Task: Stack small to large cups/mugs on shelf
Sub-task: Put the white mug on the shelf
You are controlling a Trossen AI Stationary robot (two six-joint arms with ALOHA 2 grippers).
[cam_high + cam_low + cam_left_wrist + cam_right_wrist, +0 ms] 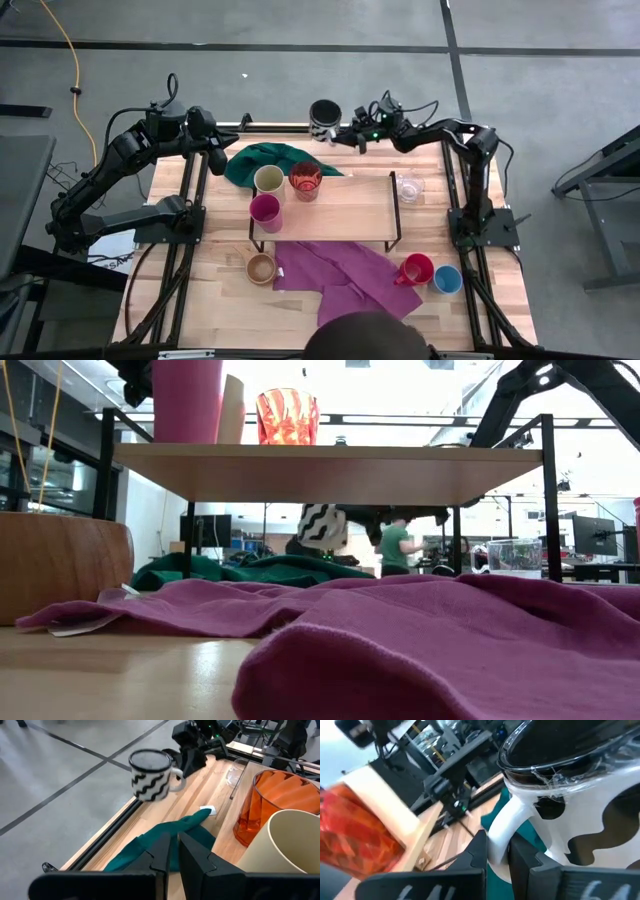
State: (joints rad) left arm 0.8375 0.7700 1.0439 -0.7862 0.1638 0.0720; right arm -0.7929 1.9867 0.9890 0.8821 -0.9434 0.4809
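Note:
My right gripper [343,136] hangs over the table's far edge, shut on the black-and-white striped mug [323,116], which also shows in the left wrist view [150,775] and under the shelf in the low view [322,526]. The cream cup [268,180], translucent red cup [305,181] and magenta cup [265,212] stand on the left part of the light-wood shelf [350,210]. The clear glass [409,187], tan wooden cup [261,268], red mug [415,270] and blue cup [447,280] stand on the tabletop. My left gripper [173,851] is shut, above the green cloth [165,840], holding nothing. My right gripper pinches the striped mug's white loop handle [498,837] between its two fingers, which come level from the table's right side. The mug is upright and lifted clear, out beyond the table's far edge [150,775].
A green cloth [265,160] lies at the far left behind the shelf. A purple cloth [345,275] spreads over the near middle of the table. A person in a green shirt [397,546] stands far off in the room. The shelf's right half is bare.

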